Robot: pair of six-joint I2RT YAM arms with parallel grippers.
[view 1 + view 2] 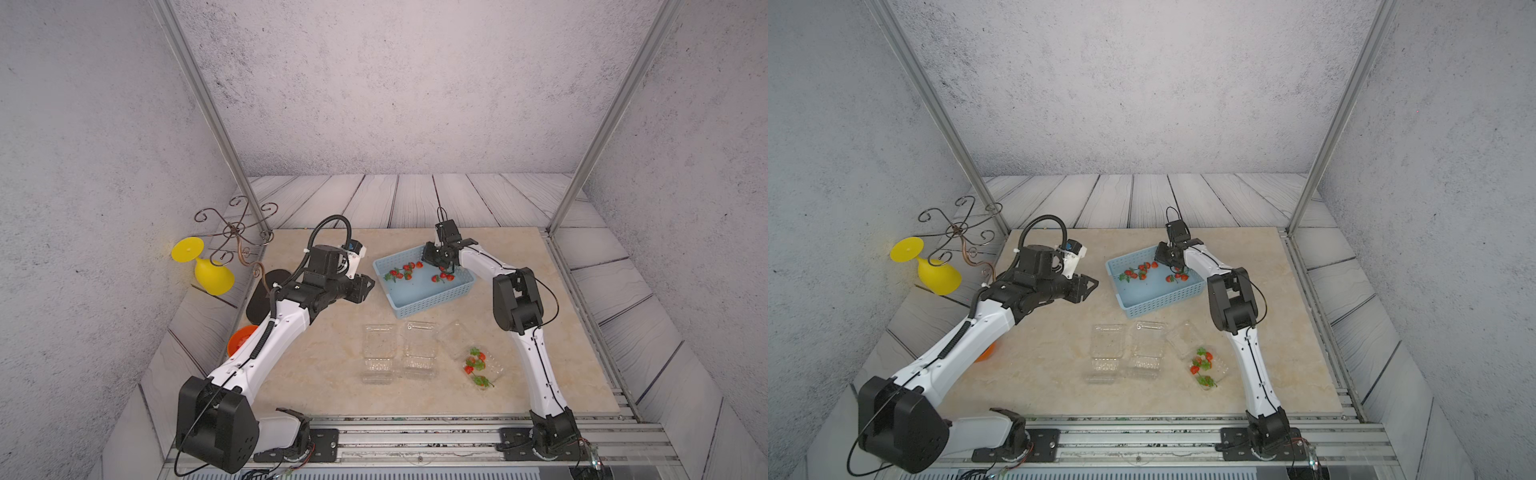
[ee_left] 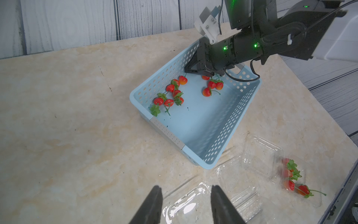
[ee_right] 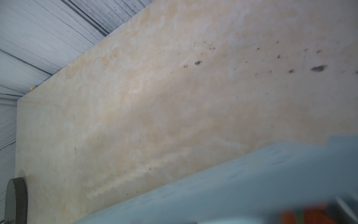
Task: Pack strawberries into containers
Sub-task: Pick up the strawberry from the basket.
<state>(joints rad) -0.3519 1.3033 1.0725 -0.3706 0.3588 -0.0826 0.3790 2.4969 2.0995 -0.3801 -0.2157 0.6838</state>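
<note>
Several strawberries lie in two clusters (image 1: 401,272) (image 2: 213,85) inside the light blue basket (image 1: 432,301). My right gripper (image 1: 444,268) (image 2: 205,73) reaches down into the basket's far end. It is shut at the far wall between the clusters, with one strawberry (image 2: 205,78) half hidden under it. Three clear containers stand open in front of the basket. Two are empty (image 1: 378,353) (image 1: 420,349). The right one (image 1: 482,368) holds several strawberries (image 2: 290,184). My left gripper (image 1: 368,286) (image 2: 185,187) hovers open and empty left of the basket, above the table.
An orange bowl (image 1: 241,337) sits partly under my left arm. A black disc (image 1: 259,299), a tipped yellow goblet (image 1: 212,270) and a wire stand (image 1: 237,228) crowd the left edge. Metal frame posts rise at the table's back corners.
</note>
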